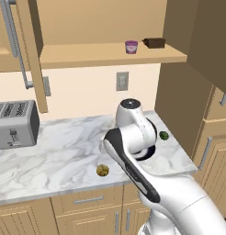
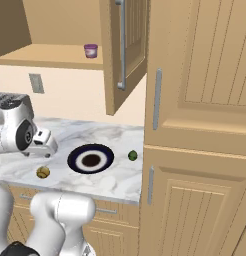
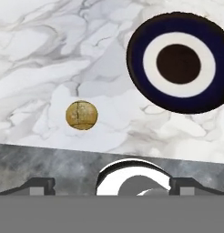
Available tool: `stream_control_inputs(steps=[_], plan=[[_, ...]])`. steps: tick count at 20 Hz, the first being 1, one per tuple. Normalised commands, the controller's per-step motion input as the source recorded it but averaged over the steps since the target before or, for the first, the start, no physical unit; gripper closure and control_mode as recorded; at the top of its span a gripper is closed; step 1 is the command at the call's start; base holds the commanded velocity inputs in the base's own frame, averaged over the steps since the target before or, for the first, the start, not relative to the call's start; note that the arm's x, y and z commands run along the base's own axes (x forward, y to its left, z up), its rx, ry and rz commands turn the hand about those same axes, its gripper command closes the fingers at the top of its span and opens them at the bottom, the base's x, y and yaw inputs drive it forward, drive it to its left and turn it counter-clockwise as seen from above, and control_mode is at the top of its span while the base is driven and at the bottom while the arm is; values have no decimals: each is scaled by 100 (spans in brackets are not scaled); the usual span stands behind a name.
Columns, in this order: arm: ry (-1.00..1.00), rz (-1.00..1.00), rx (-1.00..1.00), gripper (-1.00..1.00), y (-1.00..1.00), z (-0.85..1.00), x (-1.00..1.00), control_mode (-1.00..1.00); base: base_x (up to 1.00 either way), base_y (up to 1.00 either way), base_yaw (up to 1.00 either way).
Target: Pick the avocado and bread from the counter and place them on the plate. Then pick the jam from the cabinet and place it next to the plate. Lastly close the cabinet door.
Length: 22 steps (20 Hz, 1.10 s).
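The avocado (image 1: pixel 164 135) (image 2: pixel 132 155) lies near the counter's (image 1: pixel 64 140) right end. The bread (image 1: pixel 102 170) (image 2: pixel 43 172) (image 3: pixel 81 114) sits near the front edge. Between them rests the plate (image 2: pixel 73 159) (image 3: pixel 136 68), with nothing on it. My gripper (image 3: pixel 113 185) (image 2: pixel 44 149) hangs open above the counter, looking down between bread and plate, and nothing is between its fingers. The jam (image 1: pixel 131 47) (image 2: pixel 90 50) stands on the shelf of the open cabinet (image 1: pixel 87 55).
A dark brown box (image 1: pixel 154 42) sits right of the jam. The cabinet's doors (image 1: pixel 23 50) (image 2: pixel 126 55) stand swung out over the counter. A toaster (image 1: pixel 14 124) is at the back left. Tall wooden cupboards (image 2: pixel 195 125) bound the counter's right end.
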Motion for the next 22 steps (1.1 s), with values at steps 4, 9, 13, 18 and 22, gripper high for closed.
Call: stream_control_inputs(steps=[4,9,13,18,22], plan=[[11,0,-1,-100,42,-52,1,-100,0,0,0],[8,0,-1,-100,32,-43,20,-100,0,0,0],[5,0,-7,-100,4,-29,47,-100,0,0,0],[10,0,-7,-100,9,-31,56,-100,0,0,0],[10,0,0,-100,22,-30,53,-100,0,0,0]])
